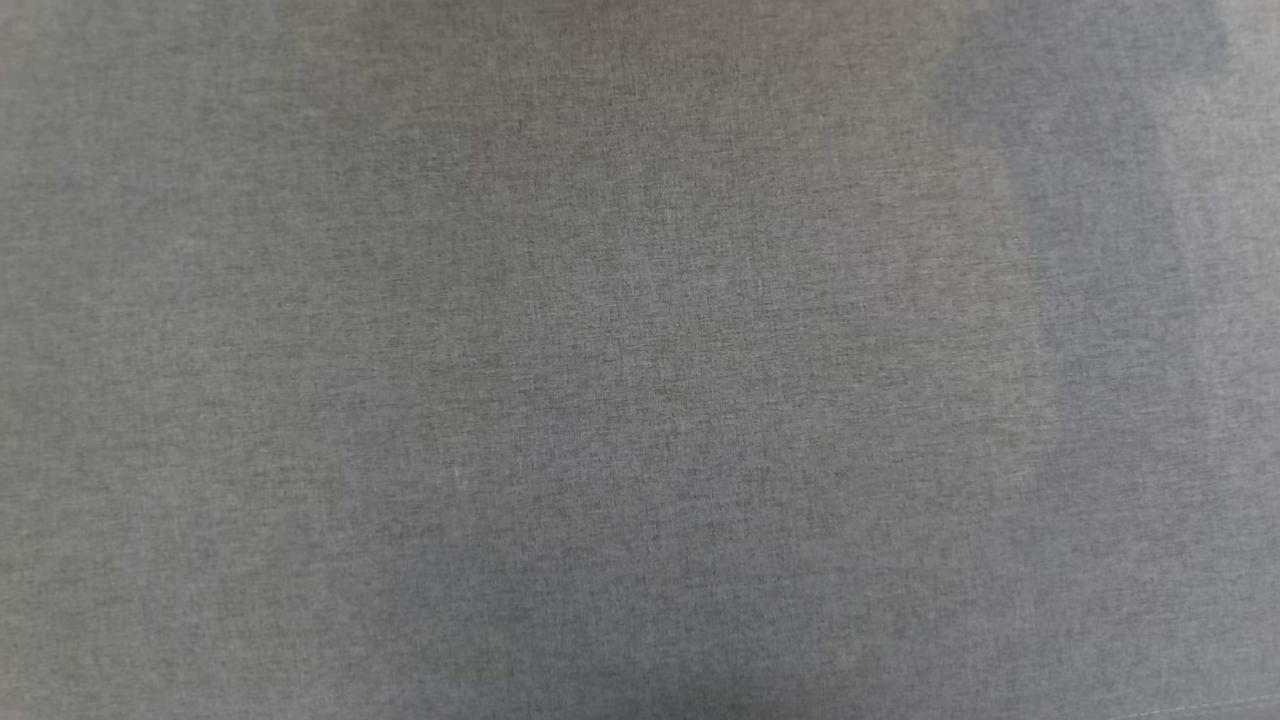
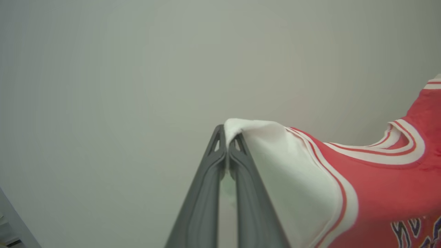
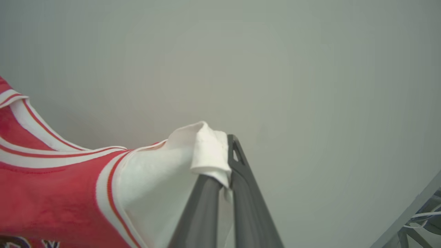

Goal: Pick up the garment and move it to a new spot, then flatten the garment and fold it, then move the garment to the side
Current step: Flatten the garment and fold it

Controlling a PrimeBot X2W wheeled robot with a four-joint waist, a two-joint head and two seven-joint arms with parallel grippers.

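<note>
Spreading across the head view is a grey woven cloth surface (image 1: 640, 360), flat and finely textured, with soft darker patches of shadow toward the right side and along the lower middle.

The shirt (image 2: 379, 186) is up in the air, off that surface, strung between the two arms. In the left wrist view the left gripper (image 2: 228, 136) has its two dark fingers pressed together, pinching the tip of a white sleeve (image 2: 275, 162); from there the red body runs off to the right of that view, with striped red-and-white trim at the shoulder seam and around the sagging neckline (image 2: 403, 151). Dark, white-edged letters (image 2: 413, 230) show at the bottom right corner.

In the right wrist view the right gripper (image 3: 227, 155) is likewise clamped narrow on the other white sleeve (image 3: 158, 179), whose folded end drapes over one fingertip, and the red cloth stretches away to the left of that view.

Behind the shirt in both wrist views is a plain pale grey backdrop (image 3: 310, 69), smooth and unmarked; whether it is a wall I cannot tell. A grey slanted edge (image 2: 13, 220) cuts the lower left corner of the left wrist view. A grey frame (image 3: 406, 213) with white cables (image 3: 423, 217) sits in the lower right corner of the right wrist view.
</note>
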